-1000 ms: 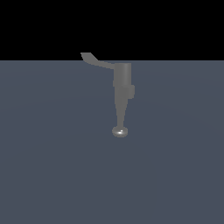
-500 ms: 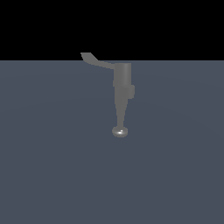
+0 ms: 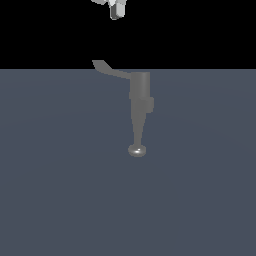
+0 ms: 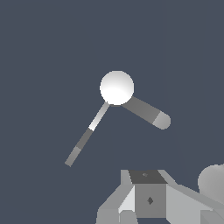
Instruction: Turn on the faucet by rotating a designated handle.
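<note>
One faucet (image 3: 139, 105) only, plain grey, standing alone on the slate-blue floor (image 3: 60, 190), cylindrical body tapering down in the exterior view to a thin spout with a rounded shiny knob (image 3: 137, 150). Thin flat handle (image 3: 111, 70) projecting sideways from the top of the body toward the exterior view's left, paddle tip bent and widened, free and untouched. Gripper (image 3: 116, 9) barely inside the frame at the upper edge of the exterior view, well apart from the faucet and roughly over the handle's span. Seen from the wrist view as looking straight down: bright round cap of the body (image 4: 116, 87) near centre, two arms radiating from it, which of them is the lever hard to tell. Jaw state not readable: only a pale fragment in one view, housing in the other. Probably a high staging pose, kept clear for a descent beside the paddle, where a sideways push gets most leverage. Turning not yet begun.
</note>
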Robot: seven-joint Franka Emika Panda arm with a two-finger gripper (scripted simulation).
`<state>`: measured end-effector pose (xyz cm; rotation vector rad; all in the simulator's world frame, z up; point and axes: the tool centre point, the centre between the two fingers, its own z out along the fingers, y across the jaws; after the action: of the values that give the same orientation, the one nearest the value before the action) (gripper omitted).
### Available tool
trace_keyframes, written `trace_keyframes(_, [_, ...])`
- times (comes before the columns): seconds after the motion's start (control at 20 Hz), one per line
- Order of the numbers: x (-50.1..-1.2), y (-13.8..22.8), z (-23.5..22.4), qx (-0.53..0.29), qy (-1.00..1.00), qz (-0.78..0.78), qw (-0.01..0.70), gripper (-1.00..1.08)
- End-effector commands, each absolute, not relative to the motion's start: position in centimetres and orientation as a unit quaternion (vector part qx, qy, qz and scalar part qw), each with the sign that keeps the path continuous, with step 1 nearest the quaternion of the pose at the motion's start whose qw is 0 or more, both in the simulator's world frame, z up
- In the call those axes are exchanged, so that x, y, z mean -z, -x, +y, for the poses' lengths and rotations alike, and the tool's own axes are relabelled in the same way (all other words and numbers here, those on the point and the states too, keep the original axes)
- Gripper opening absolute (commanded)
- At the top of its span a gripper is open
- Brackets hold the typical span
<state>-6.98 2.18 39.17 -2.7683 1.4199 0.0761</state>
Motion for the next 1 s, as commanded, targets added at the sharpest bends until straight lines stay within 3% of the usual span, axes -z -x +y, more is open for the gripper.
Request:
trace_keyframes(0.0, [-38.4, 5.9, 2.7, -0.023, 0.876, 0.482, 0.014, -1.00])
trace_keyframes(0.95, [-31.8, -0.6, 6.3, -0.007, 0.759, 0.651, 0.002, -1.00])
